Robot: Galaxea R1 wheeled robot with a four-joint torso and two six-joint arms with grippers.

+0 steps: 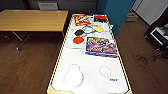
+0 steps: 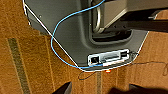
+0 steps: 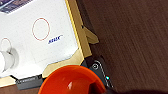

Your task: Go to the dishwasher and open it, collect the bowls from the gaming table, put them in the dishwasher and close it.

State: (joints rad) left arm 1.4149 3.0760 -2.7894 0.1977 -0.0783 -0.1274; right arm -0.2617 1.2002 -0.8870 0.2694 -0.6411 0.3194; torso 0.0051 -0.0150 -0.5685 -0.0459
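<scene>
The gaming table [image 1: 62,53] has a white top and a yellowish edge and stretches away from me. On its far half lie an orange-red bowl [image 1: 78,39] and, just behind it, a dark bowl [image 1: 79,32]. In the right wrist view another orange-red bowl [image 3: 71,80] hangs close to the camera, off the table's near corner [image 3: 80,53]. My right gripper [image 3: 96,88] is shut on its rim, with a dark finger inside it. My left gripper [image 2: 100,90] is open low over the wooden floor, its two dark fingertips [image 2: 62,89] apart. The dishwasher is out of view.
Two board-game boxes [image 1: 101,46] [image 1: 81,20], a yellow dish [image 1: 99,29] and a white patterned dish [image 1: 88,30] share the far half. A white round pusher [image 1: 73,77] sits at the near end. A wooden table [image 1: 32,20] stands left, a teal pillar [image 1: 115,12] right, cables [image 1: 145,58] on the floor.
</scene>
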